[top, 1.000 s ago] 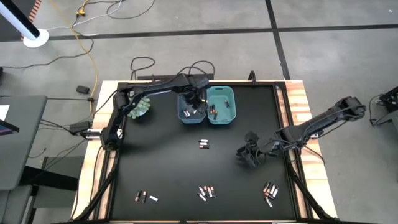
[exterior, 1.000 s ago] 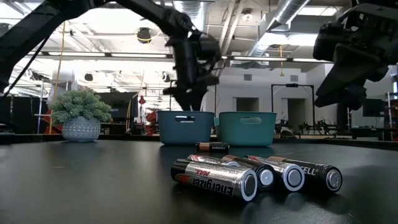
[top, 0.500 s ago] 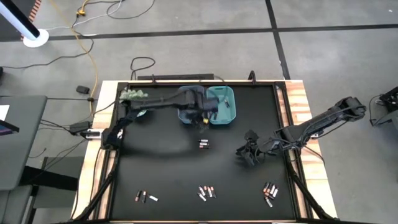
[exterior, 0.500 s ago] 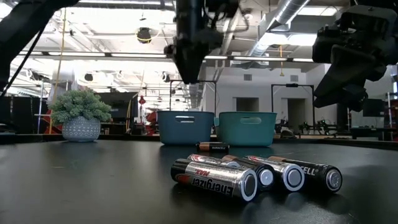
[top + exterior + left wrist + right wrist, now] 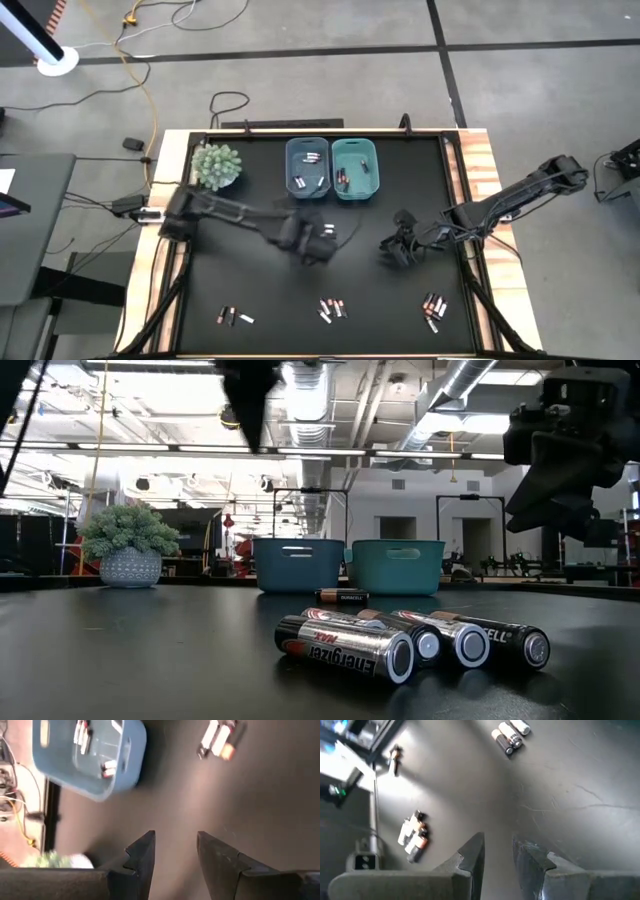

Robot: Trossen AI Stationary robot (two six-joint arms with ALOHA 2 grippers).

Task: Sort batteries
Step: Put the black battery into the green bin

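Batteries lie in small groups on the black table: one group (image 5: 332, 308) near the near edge, one (image 5: 434, 308) to its right, one (image 5: 232, 317) to its left, and a few (image 5: 217, 737) at the table's middle. More batteries lie inside the dark blue bin (image 5: 307, 167) and the teal bin (image 5: 355, 168). My left gripper (image 5: 175, 845) hangs open above the table's middle, just short of the middle batteries. My right gripper (image 5: 497, 847) hovers open over bare table right of centre (image 5: 392, 250).
A potted plant (image 5: 217, 165) stands at the far left corner, left of the bins. The low view shows the near group of batteries (image 5: 400, 640) close up, with one battery (image 5: 340, 597) behind it. A raised rim (image 5: 462, 200) runs along the table's right side.
My left arm has swung from above the dark blue bin toward the near edge and now reaches over the table's middle, beside the middle batteries. The right arm has kept still.
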